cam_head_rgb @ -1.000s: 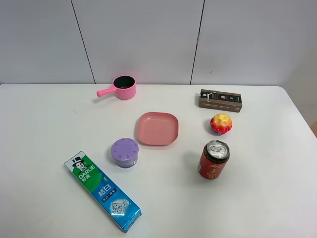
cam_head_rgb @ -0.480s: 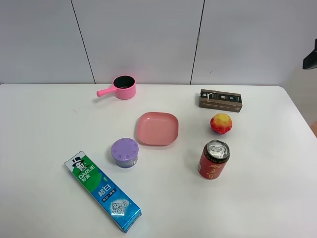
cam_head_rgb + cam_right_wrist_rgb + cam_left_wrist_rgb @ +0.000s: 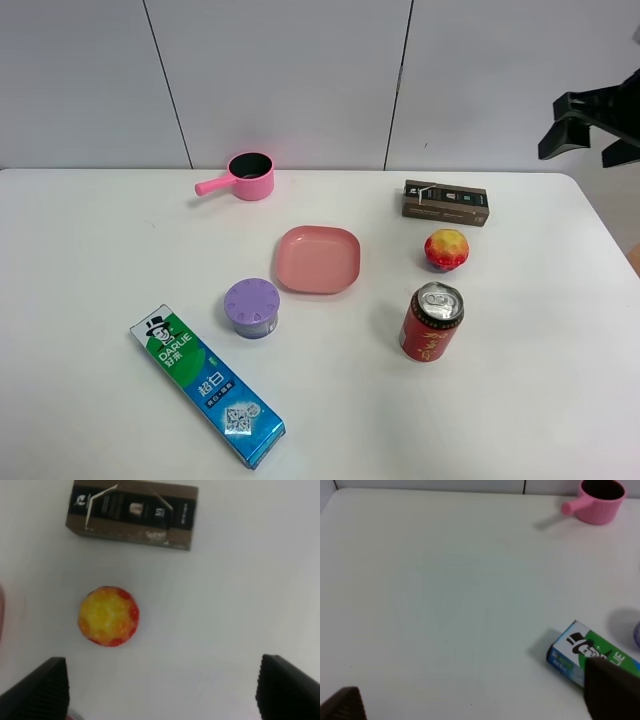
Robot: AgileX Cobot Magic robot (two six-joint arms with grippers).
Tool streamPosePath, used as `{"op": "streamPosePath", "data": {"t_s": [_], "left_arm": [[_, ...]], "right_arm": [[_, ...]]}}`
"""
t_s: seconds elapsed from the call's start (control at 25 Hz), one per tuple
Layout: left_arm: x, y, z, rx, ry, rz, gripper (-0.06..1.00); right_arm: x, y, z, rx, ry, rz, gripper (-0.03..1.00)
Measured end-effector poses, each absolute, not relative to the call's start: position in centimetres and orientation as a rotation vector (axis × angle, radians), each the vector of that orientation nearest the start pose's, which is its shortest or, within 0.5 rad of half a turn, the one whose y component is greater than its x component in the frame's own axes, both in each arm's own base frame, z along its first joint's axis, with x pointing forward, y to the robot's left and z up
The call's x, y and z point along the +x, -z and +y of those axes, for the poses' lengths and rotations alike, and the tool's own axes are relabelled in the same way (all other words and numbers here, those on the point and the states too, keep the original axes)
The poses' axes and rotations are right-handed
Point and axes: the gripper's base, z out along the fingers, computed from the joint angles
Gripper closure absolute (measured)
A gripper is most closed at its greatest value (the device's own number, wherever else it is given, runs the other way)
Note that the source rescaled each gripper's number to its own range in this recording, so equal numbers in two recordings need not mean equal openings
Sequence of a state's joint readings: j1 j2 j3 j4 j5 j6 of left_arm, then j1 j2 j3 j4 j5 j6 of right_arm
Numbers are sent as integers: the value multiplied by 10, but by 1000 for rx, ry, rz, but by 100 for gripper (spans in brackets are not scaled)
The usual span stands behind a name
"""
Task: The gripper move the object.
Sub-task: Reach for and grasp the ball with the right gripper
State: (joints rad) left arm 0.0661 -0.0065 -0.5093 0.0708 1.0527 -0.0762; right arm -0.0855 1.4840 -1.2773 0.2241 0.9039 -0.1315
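The object, a small bumpy ball [image 3: 446, 249] in red, yellow and orange, rests on the white table [image 3: 120, 240] between the brown box and the red can. My right gripper [image 3: 580, 150] hangs open in the air at the upper right, well above and to the right of the ball. The right wrist view looks down on the ball [image 3: 108, 615], with the gripper [image 3: 160, 672] spread wide and nothing between its fingers [image 3: 37, 690]. My left gripper [image 3: 477, 702] is open over bare table and does not show in the exterior view.
A brown box [image 3: 445, 202] lies behind the ball and a red can [image 3: 431, 322] stands in front of it. A pink plate [image 3: 318, 259], a purple lidded jar [image 3: 252, 307], a pink pot [image 3: 248, 176] and a toothpaste box [image 3: 207, 385] sit further left.
My right gripper has come into the exterior view from the upper right edge and moved leftward. The ball and the other things have not moved.
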Motion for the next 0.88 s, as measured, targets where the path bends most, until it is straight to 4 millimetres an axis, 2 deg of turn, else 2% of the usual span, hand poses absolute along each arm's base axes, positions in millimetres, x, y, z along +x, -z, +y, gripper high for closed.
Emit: {"op": "streamPosePath", "data": {"t_s": [0.24, 0.4, 0.6, 0.76, 0.88], "left_arm": [[-7, -281, 5, -147, -78, 2014, -6], [-7, -281, 5, -147, -78, 2014, -6], [-7, -281, 5, -147, -78, 2014, -6], [-7, -281, 5, -147, -78, 2014, -6], [-7, -281, 5, -147, -78, 2014, -6]], "right_arm": [[341, -319, 37, -167, -152, 2591, 29], [360, -313, 67, -218, -122, 2621, 29], [379, -292, 73, -148, -92, 2743, 29], [382, -272, 72, -152, -45, 2845, 29], [384, -264, 72, -154, -40, 2872, 29]]}}
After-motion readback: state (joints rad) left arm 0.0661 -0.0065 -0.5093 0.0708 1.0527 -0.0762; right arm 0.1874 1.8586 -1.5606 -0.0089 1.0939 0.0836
